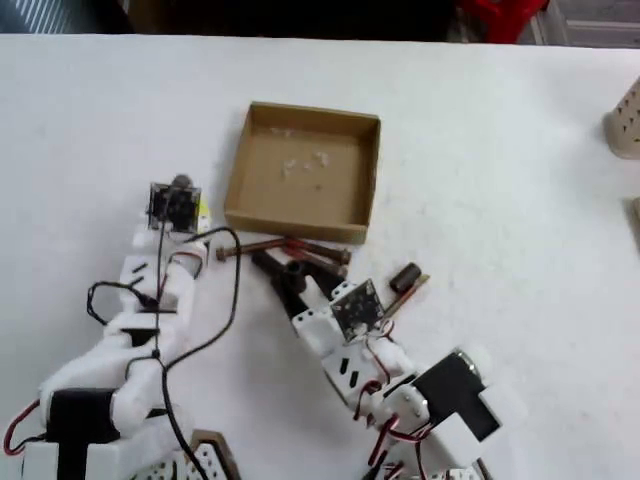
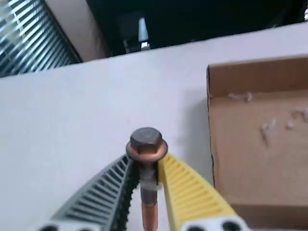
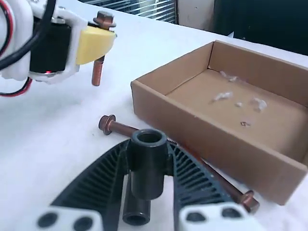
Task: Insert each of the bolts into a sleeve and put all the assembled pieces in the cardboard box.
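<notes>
My left gripper is shut on a copper bolt, held upright with its head on top, left of the cardboard box. From above, this gripper hangs beside the box's left wall. My right gripper is shut on a black sleeve, upright with its bore facing up, in front of the box. In the right wrist view the left gripper holds its bolt above the table. Two loose bolts lie along the box's front wall.
Another black sleeve lies on the table to the right of the right gripper. A second dark sleeve shows under the held one. The box holds only a few white scraps. A pale object stands at the far right edge.
</notes>
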Robot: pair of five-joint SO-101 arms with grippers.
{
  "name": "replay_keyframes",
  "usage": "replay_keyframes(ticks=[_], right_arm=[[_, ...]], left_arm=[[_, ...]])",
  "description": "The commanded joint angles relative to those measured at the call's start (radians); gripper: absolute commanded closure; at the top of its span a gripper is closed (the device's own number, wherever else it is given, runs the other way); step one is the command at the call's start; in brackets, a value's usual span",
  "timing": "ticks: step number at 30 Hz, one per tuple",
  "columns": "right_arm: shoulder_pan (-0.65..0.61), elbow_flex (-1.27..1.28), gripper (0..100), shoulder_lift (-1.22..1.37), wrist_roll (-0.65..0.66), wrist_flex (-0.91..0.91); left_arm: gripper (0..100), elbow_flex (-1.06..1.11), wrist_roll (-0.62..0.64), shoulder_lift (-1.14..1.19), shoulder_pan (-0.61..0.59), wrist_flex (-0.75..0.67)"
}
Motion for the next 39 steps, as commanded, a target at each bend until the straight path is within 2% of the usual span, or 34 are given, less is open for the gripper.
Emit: replay_keyframes(ticks=[1, 3, 9, 13, 17, 19, 22, 25, 28, 34, 39], right_arm=[[-0.008, 0.002, 98.1, -0.001, -0.006, -0.025], [-0.008, 0.002, 98.1, -0.001, -0.006, -0.025], [-0.008, 0.002, 98.1, -0.001, -0.006, -0.025], [-0.008, 0.0, 98.1, -0.001, -0.006, -0.024], [-0.008, 0.0, 98.1, -0.001, -0.006, -0.024], [-0.008, 0.0, 98.1, -0.001, -0.006, -0.024], [-0.008, 0.0, 98.1, -0.001, -0.006, -0.024], [-0.008, 0.0, 98.1, -0.001, -0.006, -0.021], [-0.008, 0.0, 98.1, -0.001, -0.006, -0.019], [-0.008, 0.0, 98.1, 0.001, -0.006, -0.018], [-0.008, 0.0, 98.1, 0.001, -0.006, -0.016]], left_arm=[[98, -0.002, 0.014, -0.053, 0.03, -0.164], [98, 0.0, 0.028, -0.053, 0.03, -0.229], [98, 0.097, 0.281, -0.117, 0.059, -0.46], [98, 0.196, 0.304, -0.237, 0.128, -0.457], [98, 0.256, 0.307, -0.387, 0.177, -0.334], [98, 0.261, 0.351, -0.475, 0.185, -0.235], [98, 0.242, 0.405, -0.618, 0.189, -0.021], [98, 0.19, 0.405, -0.757, 0.209, 0.222], [98, 0.166, 0.404, -0.885, 0.257, 0.397], [98, 0.167, 0.404, -1.058, 0.34, 0.583], [98, 0.164, 0.404, -1.118, 0.39, 0.611]])
